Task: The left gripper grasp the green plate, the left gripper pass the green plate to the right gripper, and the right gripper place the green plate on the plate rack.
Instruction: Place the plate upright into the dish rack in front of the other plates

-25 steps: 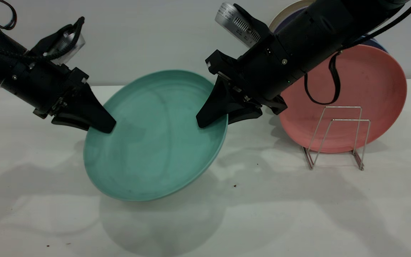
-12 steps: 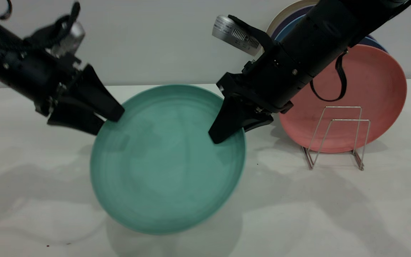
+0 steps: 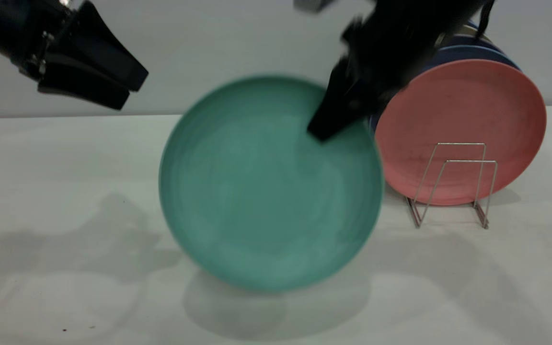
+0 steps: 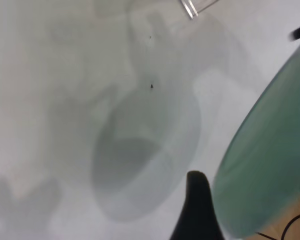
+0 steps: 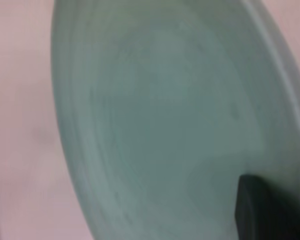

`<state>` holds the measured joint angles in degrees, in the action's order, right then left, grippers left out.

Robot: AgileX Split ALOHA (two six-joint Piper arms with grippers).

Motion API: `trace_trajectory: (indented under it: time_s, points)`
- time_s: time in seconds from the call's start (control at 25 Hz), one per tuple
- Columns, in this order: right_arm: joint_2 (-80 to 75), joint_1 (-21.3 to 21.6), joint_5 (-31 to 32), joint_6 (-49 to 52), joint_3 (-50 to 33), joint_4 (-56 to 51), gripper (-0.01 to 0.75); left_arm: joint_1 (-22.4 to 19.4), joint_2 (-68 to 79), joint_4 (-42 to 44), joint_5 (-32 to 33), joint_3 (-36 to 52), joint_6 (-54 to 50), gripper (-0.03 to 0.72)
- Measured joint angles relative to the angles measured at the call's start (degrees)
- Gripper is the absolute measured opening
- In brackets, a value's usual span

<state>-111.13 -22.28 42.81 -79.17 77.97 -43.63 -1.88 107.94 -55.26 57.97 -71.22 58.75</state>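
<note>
White table fills the lower part of the frame; a round shadow lies on it at bottom centre, below the plate. Green plate is in the centre of the frame, near upright, face toward the camera, lifted clear of the table, blurred. Right gripper comes down from top centre-right and pinches the plate's upper right rim; one black finger lies over the plate face, the other is hidden behind it. In the right wrist view the green plate fills nearly the whole picture, with a dark finger pressed on it at lower right. Left gripper sits at upper left of the frame, well apart from the plate, fingers spread wide, nothing between them. In the left wrist view one black finger shows at bottom centre and the green plate edge is at right, not touching it.

Wire rack stands on the table at right of frame, just beside the green plate's right edge. Its front loops hold nothing. Pink plate stands upright behind those loops; its foot is at the rack, exact slot unclear. Dark blue plates stack behind the pink one, only top edges visible. Grey wall at back.
</note>
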Motion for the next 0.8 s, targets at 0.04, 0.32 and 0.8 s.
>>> trace_trajectory:
  time_s: [0.04, 0.32, 0.8]
  points:
    - [2.1, 0.0, 0.0, -1.8, 0.0, 1.8, 0.068, 0.0, -0.4, 0.1, 0.0, 0.0, 0.0, 0.6]
    - [11.5, 4.0, -3.1, -5.9, 0.0, 20.7, 0.068, 0.0, -0.9, 0.2, 0.2, 0.0, -0.1, 0.593]
    - [12.1, 19.1, -8.6, -4.0, -0.1, 19.8, 0.068, 0.0, -0.9, 0.2, 0.2, 0.0, -0.2, 0.593]
